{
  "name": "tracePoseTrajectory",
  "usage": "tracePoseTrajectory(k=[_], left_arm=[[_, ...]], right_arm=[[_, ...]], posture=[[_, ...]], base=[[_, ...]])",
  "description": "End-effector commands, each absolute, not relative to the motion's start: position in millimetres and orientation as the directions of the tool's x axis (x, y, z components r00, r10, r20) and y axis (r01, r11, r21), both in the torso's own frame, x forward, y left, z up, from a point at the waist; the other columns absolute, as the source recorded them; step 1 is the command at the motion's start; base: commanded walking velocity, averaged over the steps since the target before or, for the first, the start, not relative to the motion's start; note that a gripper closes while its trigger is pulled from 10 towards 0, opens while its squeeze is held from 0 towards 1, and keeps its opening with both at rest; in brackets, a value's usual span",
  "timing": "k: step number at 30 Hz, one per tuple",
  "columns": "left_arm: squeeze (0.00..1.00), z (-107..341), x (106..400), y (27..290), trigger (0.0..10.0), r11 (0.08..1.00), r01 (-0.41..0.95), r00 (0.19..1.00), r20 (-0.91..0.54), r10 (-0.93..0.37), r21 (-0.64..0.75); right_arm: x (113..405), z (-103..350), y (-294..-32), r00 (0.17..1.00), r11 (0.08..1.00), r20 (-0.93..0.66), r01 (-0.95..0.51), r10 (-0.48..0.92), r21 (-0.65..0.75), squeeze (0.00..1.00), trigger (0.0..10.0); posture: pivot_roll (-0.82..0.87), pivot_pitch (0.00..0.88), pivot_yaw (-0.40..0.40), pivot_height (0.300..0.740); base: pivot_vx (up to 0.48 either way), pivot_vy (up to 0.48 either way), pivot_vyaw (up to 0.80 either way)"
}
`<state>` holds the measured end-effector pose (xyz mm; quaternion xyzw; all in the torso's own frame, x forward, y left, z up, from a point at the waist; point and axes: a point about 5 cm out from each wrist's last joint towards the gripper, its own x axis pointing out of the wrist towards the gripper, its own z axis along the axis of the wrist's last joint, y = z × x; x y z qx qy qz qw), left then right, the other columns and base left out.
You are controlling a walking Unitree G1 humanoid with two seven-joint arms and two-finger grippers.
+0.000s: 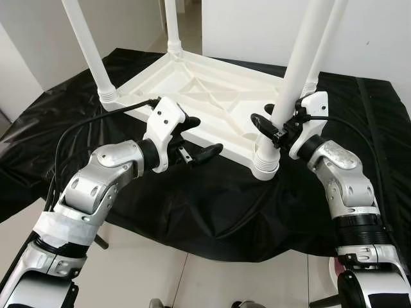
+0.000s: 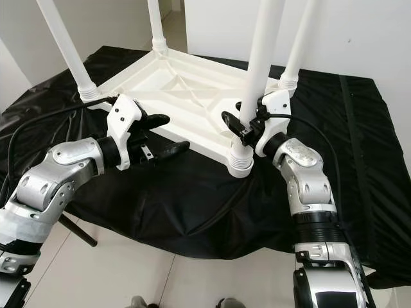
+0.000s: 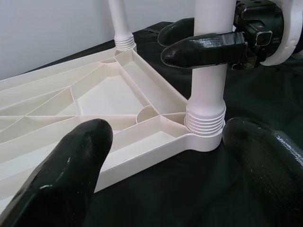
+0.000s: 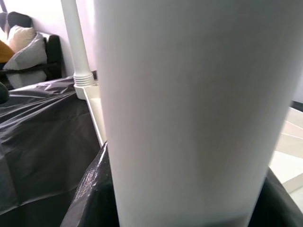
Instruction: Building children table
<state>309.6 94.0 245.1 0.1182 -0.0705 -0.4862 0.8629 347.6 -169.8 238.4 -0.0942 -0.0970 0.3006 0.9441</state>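
black plastic sheet (image 1: 192, 212) spread wrinkly over a table | pale tiled floor (image 1: 160, 282) past the sheet's near edge | white wall (image 1: 372, 38) behind | cushions (image 4: 21, 45) piled beyond the sheet's edge

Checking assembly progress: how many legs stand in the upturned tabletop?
4, one per corner: near-left leg, far-left leg, far-right leg, and near-right leg, which the right tool is gripping.
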Motion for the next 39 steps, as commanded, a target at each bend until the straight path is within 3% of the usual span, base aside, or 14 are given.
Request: tracePoseTrajectory(k=[1,8,13,15,21,29,39], left_arm=[[0.00,244.9,304.6,95.1,10.0,0.421,0.865,0.445,-0.030,-0.895,0.274],[0.00,244.1,303.6,93.4,10.0,0.392,0.881,0.418,-0.046,-0.907,0.265],[0.00,239.8,302.4,91.7,10.0,0.343,0.906,0.373,-0.083,-0.924,0.249],[0.00,233.0,300.2,90.3,10.0,0.278,0.934,0.312,-0.130,-0.941,0.225],[0.00,228.9,298.0,89.1,10.0,0.233,0.950,0.268,-0.159,-0.950,0.210],[0.00,228.1,296.2,87.0,10.0,0.229,0.950,0.265,-0.161,-0.951,0.211],[0.00,226.6,297.1,87.1,10.0,0.253,0.944,0.287,-0.155,-0.945,0.211]], right_arm=[[348.4,204.2,-168.4,0.784,0.765,-0.031,-0.613,0.620,-0.197,0.00,10.0],[346.2,194.5,-170.9,0.759,0.731,-0.094,-0.647,0.644,-0.216,0.00,10.0],[347.2,193.4,-176.7,0.765,0.735,-0.108,-0.641,0.635,-0.224,0.00,10.0],[347.4,192.0,-182.6,0.775,0.741,-0.119,-0.629,0.620,-0.234,0.00,10.0],[345.1,187.1,-189.5,0.786,0.756,-0.126,-0.617,0.606,-0.218,0.00,10.0],[338.0,180.9,-191.7,0.784,0.760,-0.125,-0.620,0.608,-0.192,0.00,10.0],[327.3,163.9,-175.9,0.752,0.743,-0.118,-0.659,0.649,-0.113,0.00,10.0]], posture=[[-0.08,0.141,0.085,0.740],[-0.08,0.141,0.085,0.740],[-0.08,0.141,0.085,0.740],[-0.08,0.140,0.085,0.740],[-0.08,0.136,0.087,0.740],[-0.08,0.133,0.084,0.740],[-0.08,0.130,0.083,0.740]], base=[[0.000,0.000,0.00],[0.000,0.000,0.00],[0.000,0.000,0.00],[0.000,0.000,0.00],[0.000,0.000,0.00],[0.000,0.000,0.00],[0.000,0.000,0.00]])
